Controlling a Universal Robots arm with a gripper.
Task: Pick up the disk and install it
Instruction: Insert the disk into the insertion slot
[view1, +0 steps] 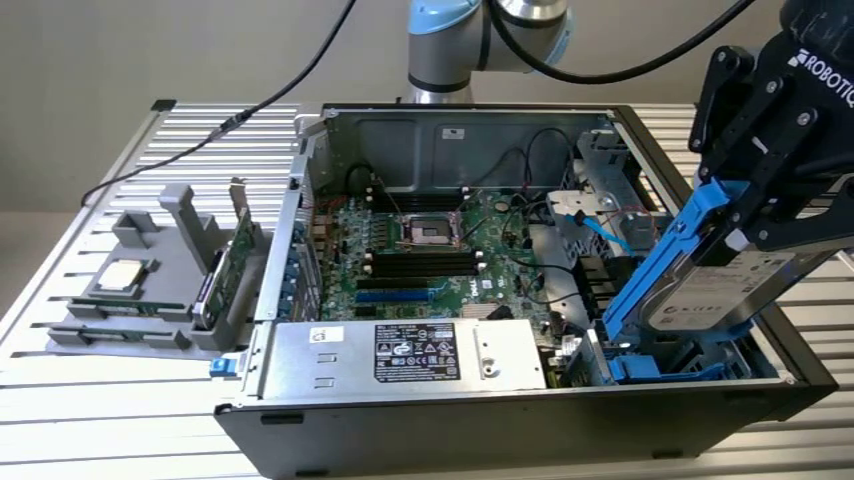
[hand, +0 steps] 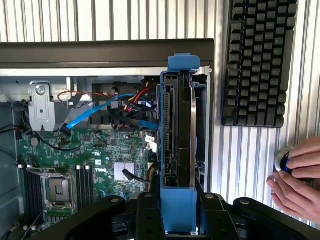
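The claw (view1: 754, 215) hangs over the side of the open computer case (view1: 534, 435) that lies at the exterior view's right, and it is pinching the disk (view1: 707, 295) by the upper end of its blue carrier, one finger on each flat side. The disk is off the table (view1: 134, 410) and tilted: its upper end sits between the fingers, and its lower end slants down into the case, close above a blue plastic bracket (view1: 667, 372) in the near corner. Whether the lower end touches that bracket I cannot tell. Its white label faces the exterior camera, with the blue frame running along its edge. In the wrist view the disk (hand: 177, 125) is seen edge-on, reaching straight out from the claw (hand: 180, 212), whose black fingers (hand: 150, 212) press against the carrier from both sides. Beyond it lie the green motherboard (hand: 75, 150) and a blue cable (hand: 100, 112). Outside the case wall a black keyboard (hand: 257, 60) lies on the table, and near it a person's hand (hand: 297, 182) rests on a small round object. Well apart, at the exterior view's left, a grey holder (view1: 134, 335) carries a silver chip (view1: 123, 278) and a green card (view1: 240, 265).
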